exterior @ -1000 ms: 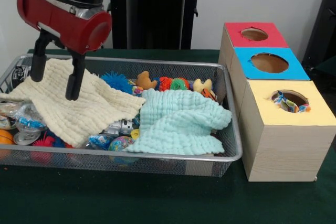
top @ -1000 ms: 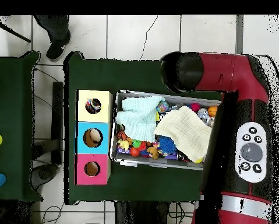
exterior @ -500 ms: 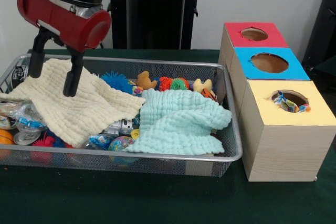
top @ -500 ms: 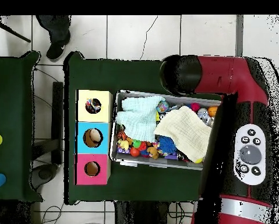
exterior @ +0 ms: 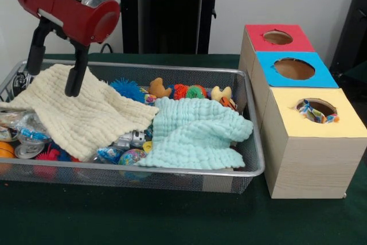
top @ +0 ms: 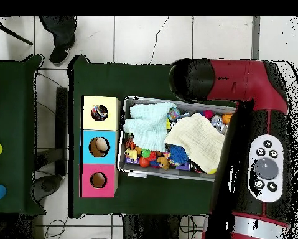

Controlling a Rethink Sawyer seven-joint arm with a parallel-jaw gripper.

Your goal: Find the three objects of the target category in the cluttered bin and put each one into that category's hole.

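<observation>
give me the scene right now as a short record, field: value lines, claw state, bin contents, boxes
claw: black two-fingered claw open, empty, hanging above the cream cloth
bin: wide silver wire-mesh basket on the green table
cloths: plain cream waffle cloth on the front view's left side, plain mint waffle cloth on its right, both draped over small toys
boxes: three pale wooden boxes in a row beside the basket, faces red, blue, yellow
yellow-faced box: round hole holds a white multicoloured printed fabric piece poking at the rim
dotted fabric in basket: none visible
</observation>
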